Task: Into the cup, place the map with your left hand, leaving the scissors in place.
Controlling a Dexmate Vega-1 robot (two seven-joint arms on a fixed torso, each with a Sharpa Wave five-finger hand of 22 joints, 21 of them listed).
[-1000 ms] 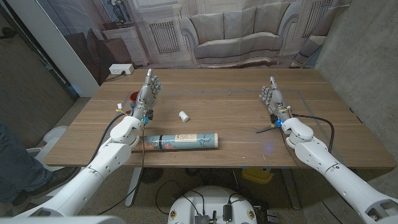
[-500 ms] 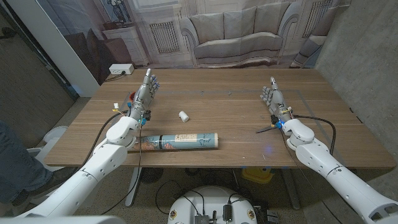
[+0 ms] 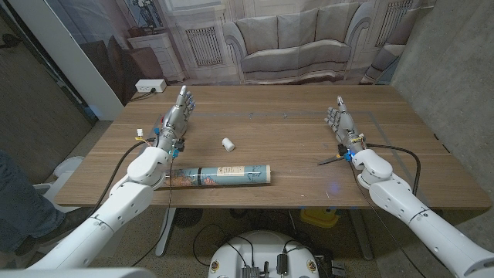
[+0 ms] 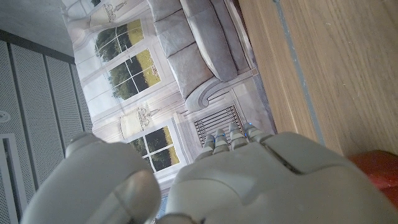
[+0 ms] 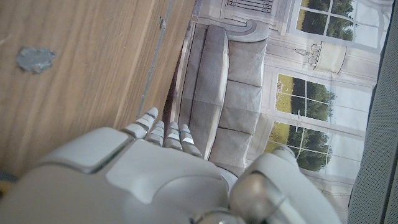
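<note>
Near the front edge of the brown wooden table: long rolled printed paper map, lying on its side, touched by nothing. Beyond the map's left end: left hand, fingers straight and apart, holding nothing. Well to the right of the map: right hand, likewise upright, fingers extended, empty. Just behind the left hand, farther from the map: red cup, mostly hidden, so opening not judged. Right of the map, beside the right wrist: dark scissors. Just beyond the map's middle: small white cylinder.

Probably best done so: bring the left hand back toward the map and down, wrap around the roll near its left end, tip upright, lower one end into the cup. Expect a long roll to topple a light cup. Keep the right hand away from the scissors.
</note>
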